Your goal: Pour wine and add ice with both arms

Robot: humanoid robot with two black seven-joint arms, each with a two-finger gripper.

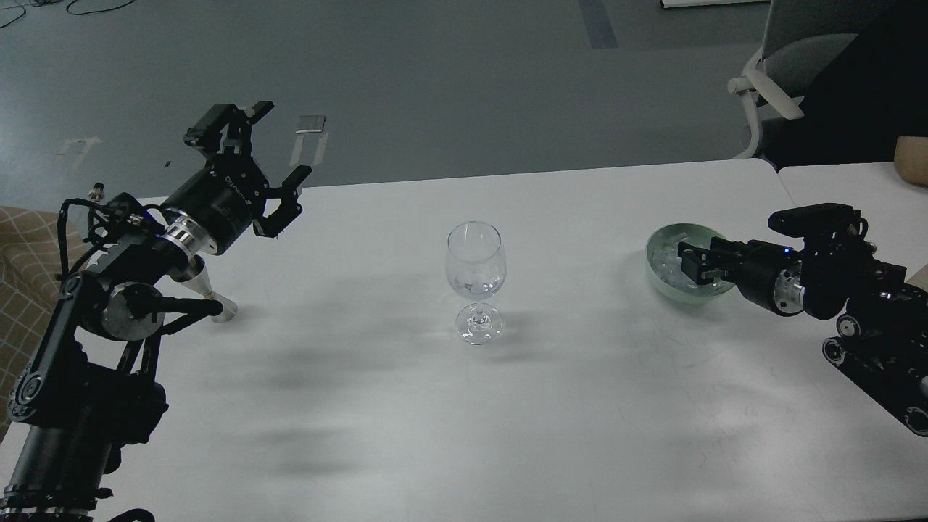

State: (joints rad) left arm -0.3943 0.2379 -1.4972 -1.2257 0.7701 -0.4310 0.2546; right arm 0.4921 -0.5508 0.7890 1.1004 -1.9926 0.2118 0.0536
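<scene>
A clear wine glass (475, 279) stands upright at the middle of the white table (464, 406). A pale green bowl (656, 272) at the right holds the ice (663, 257), a heap of small clear cubes. My right gripper (692, 264) reaches from the right over the bowl's near rim, its dark fingers just above or among the cubes; I cannot tell whether they are open or shut. My left gripper (284, 140) is open and empty, raised above the table's far left edge. A small metal jigger (214, 299) stands below my left arm, partly hidden by it.
A grey office chair (776, 80) stands beyond the table's far right corner. A second white table (848, 185) adjoins on the right, with a brown object (912, 159) at its edge. A beige checked surface (22, 246) lies at the far left.
</scene>
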